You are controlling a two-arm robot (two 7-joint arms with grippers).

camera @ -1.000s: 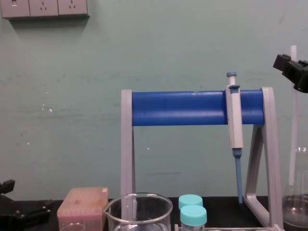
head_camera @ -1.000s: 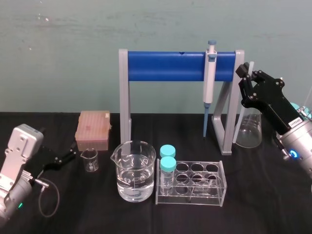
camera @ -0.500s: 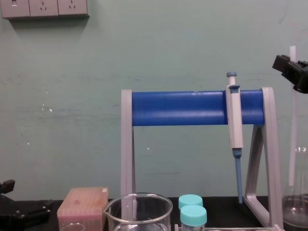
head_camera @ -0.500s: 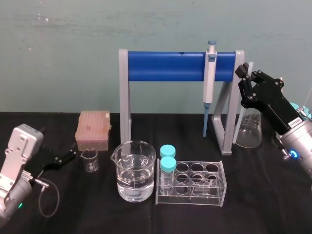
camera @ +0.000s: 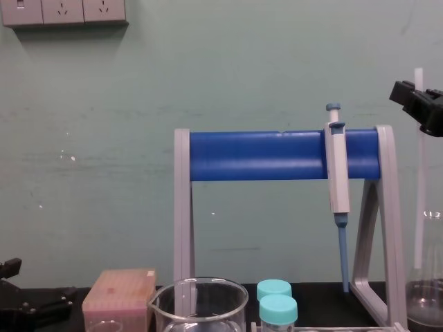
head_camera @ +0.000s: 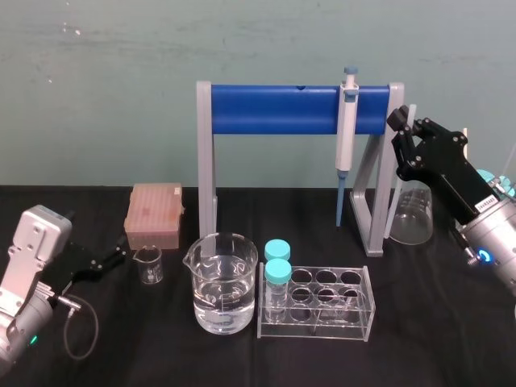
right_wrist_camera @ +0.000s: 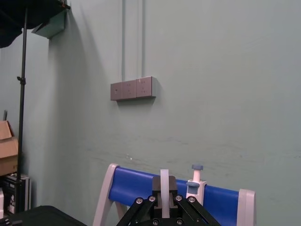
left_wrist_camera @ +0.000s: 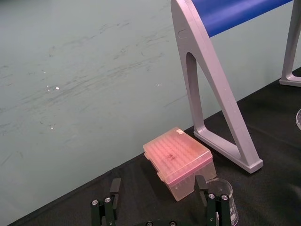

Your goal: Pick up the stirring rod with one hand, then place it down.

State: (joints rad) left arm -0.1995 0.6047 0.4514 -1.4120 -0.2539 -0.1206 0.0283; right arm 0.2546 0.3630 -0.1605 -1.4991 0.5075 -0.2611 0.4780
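The stirring rod is a thin whitish glass stick held nearly upright at the right end of the stand. My right gripper is shut on its upper part. In the chest view the stirring rod runs down from the right gripper beside the flask. I cannot tell whether its lower end is inside the flask. The right wrist view shows the stirring rod clamped between the black fingers. My left gripper rests open low at the left, with nothing between its fingers.
A grey stand with a blue bar carries a pipette. In front of it stand a beaker of water and a clear tube rack with two capped vials. A pink tip box and small beaker sit left.
My right gripper has drifted slightly left and a little down with the rod in it. The left arm has not moved.
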